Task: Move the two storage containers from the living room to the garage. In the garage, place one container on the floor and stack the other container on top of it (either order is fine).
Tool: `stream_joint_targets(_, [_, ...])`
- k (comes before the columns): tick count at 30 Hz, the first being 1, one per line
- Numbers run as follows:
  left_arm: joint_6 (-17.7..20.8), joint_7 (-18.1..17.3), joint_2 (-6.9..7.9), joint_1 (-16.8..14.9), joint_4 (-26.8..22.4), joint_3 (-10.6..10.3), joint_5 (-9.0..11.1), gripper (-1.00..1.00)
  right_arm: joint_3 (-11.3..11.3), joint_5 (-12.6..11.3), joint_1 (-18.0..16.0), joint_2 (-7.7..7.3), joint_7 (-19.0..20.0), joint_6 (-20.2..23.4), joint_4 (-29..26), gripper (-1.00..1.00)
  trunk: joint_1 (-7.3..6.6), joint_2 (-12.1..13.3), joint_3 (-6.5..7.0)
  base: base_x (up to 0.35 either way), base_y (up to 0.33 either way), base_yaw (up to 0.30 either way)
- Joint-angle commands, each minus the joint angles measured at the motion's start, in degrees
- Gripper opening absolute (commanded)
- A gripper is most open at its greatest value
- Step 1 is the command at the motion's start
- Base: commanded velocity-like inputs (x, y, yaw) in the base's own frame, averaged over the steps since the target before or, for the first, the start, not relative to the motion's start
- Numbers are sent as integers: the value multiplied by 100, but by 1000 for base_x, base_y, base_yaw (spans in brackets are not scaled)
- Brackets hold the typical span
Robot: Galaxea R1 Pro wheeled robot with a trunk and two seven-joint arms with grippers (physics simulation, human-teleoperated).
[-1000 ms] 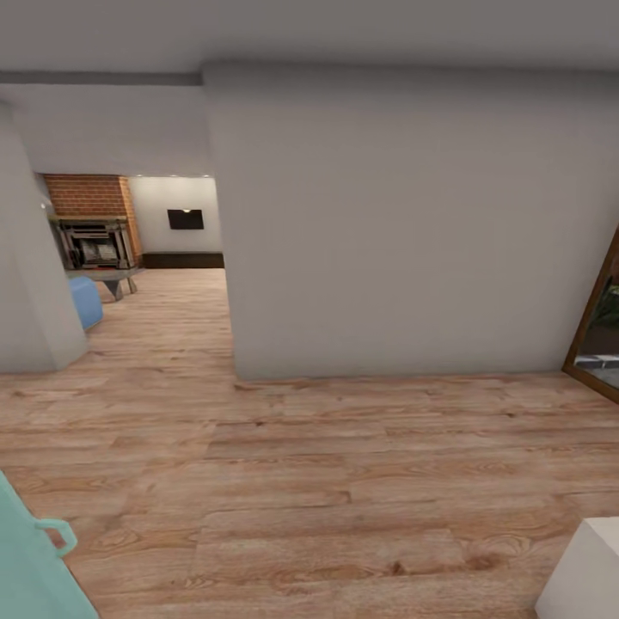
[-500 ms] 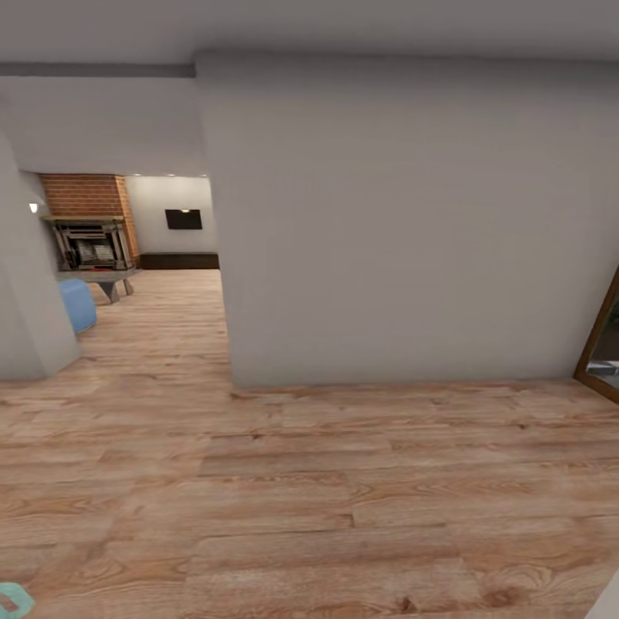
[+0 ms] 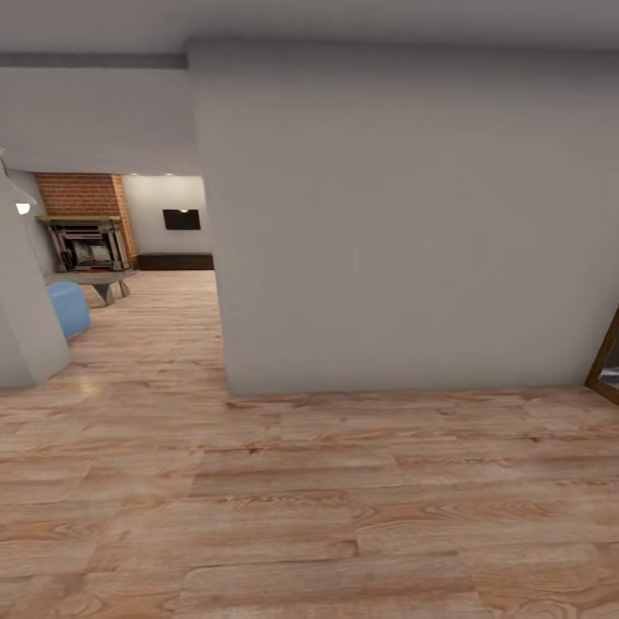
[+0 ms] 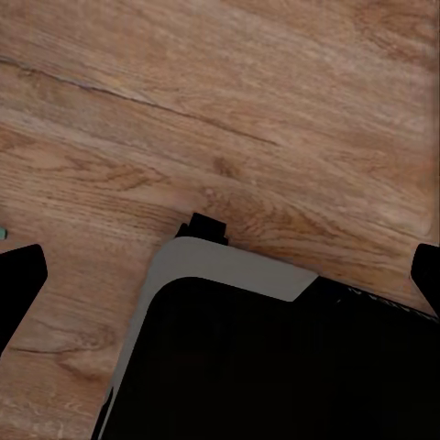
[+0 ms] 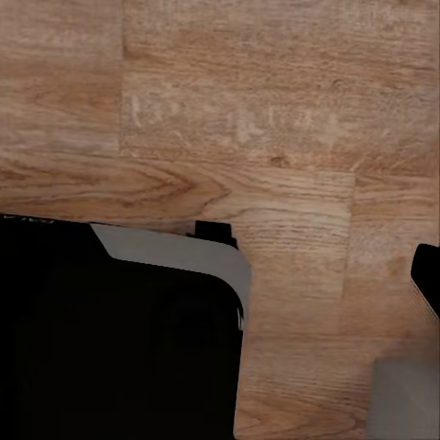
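Light wood planks [image 3: 284, 499] run across the whole lower half of the head view, up to a broad white partition wall [image 3: 404, 223] that stands squarely ahead. To the left of that wall an opening leads into the living room [image 3: 129, 258], where a red brick column [image 3: 82, 196], a dark fireplace [image 3: 86, 245], a black wall TV [image 3: 182, 219] and the corner of a blue sofa [image 3: 67, 308] can be made out; at the far right edge a slice of a wood-framed door [image 3: 606, 361] shows. No orange-red container appears in these pictures, so their look and position cannot be told from here; by the task they should lie somewhere in the living room beyond the opening. The left wrist view looks down on planks and the robot's own dark base with its pale rim [image 4: 229, 266], with the left gripper [image 4: 220, 284] showing just two black fingertips set wide at the edges, so it looks spread and carrying nothing. In the right wrist view a single dark tip [image 5: 428, 275] is visible, and I cannot tell how the right gripper stands. The likely risk is the base clipping the partition's corner [image 3: 225, 378] if it turns into the opening too tightly.
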Motion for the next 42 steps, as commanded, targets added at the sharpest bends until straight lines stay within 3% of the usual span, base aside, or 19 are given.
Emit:
stream_joint_targets(1, [-15,11,1,-4,2,-20,30,100,39,13,-8,-2,-13,-29,17,100,4,-5,-8,324,0,0])
stream_joint_targets(27, [-15,11,-4,-4,2,-28,21,100,46,31,-8,9,-2,4,19,100,4,-5,-8,324,0,2])
stream_joint_targets(42, [-23,11,3,-3,2,-20,53,100,50,23,-8,0,-13,-28,19,100,4,-5,-8,324,0,239])
